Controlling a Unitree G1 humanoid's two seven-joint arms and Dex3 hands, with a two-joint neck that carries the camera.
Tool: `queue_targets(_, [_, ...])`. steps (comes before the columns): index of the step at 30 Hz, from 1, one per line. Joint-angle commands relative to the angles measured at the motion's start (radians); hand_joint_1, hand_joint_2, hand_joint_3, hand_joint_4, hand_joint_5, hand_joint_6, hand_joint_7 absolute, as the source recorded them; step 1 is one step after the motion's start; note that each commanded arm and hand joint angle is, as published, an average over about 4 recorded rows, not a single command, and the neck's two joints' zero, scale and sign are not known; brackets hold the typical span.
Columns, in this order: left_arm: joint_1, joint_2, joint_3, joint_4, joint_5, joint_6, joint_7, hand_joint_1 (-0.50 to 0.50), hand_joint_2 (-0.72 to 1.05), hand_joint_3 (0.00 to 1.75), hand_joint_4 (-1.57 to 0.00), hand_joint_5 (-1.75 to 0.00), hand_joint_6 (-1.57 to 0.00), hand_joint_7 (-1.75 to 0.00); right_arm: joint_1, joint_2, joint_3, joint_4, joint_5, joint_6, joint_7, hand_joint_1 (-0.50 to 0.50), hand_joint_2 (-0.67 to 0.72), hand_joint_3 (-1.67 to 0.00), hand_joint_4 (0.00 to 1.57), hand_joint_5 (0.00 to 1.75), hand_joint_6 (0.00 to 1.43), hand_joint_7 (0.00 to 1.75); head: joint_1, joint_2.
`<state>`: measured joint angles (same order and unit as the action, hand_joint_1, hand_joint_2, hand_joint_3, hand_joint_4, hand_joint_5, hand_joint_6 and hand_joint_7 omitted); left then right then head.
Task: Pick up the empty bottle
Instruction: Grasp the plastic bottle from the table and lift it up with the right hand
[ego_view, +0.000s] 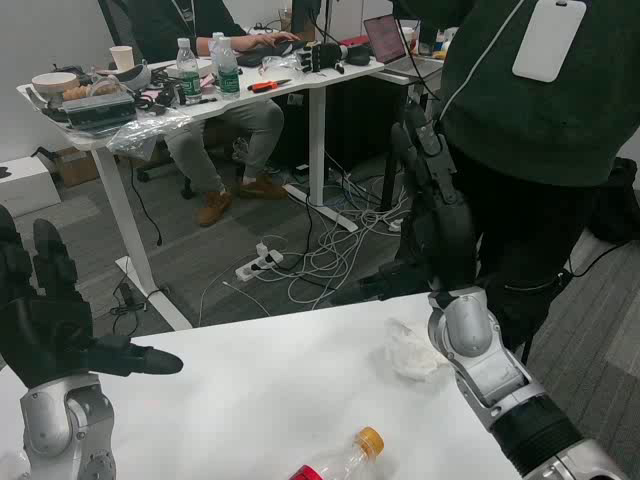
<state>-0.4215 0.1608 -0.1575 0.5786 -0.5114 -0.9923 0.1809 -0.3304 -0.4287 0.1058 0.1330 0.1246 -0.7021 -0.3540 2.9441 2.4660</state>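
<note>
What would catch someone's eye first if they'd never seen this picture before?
Two black robot hands raised over the white table: the left hand at the left edge with fingers spread, the right hand held upright on the right, both empty. Near the bottom edge lies a clear bottle with an orange cap, a crumpled tissue beyond it. A person in dark clothes stands just behind the right hand.

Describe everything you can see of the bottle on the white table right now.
The empty bottle lies on its side at the near edge of the white table, partly cut off by the bottom of the frame. It looks like clear plastic, with an orange cap pointing up and right and a red label on the body. Only the neck and upper body show. Neither hand touches it; the crumpled white tissue lies apart from it.
</note>
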Motion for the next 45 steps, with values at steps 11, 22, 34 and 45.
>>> queue_targets(11, [-0.017,-0.006,0.138,-0.1,0.094,0.212,-0.066,-0.5,-0.72,0.0,0.0,0.0,0.0,0.0,-0.162,-0.007,0.048,0.151,0.216,0.047,0.193,-0.42,0.66,0.0,0.0,0.0,0.0,0.0,0.039,-0.075])
queue_targets(22, [-0.022,-0.005,0.137,-0.094,0.09,0.212,-0.066,-0.5,-0.72,0.0,0.0,0.0,0.0,0.0,-0.164,-0.005,0.051,0.158,0.216,0.047,0.195,-0.42,0.66,0.0,0.0,0.0,0.0,0.0,0.038,-0.081])
queue_targets(34, [-0.031,-0.004,0.134,-0.075,0.088,0.212,-0.066,-0.5,-0.72,0.0,0.0,0.0,0.0,0.0,-0.17,-0.005,0.052,0.172,0.216,0.048,0.195,-0.42,0.66,0.0,0.0,0.0,0.0,0.0,0.039,-0.111])
queue_targets(45, [-0.036,0.004,0.136,-0.059,0.083,0.22,-0.071,-0.5,-0.72,0.0,0.0,0.0,0.0,0.0,-0.178,-0.011,0.059,0.183,0.209,0.078,0.234,-0.42,0.6,0.0,0.0,0.0,0.0,0.0,0.051,-0.181])
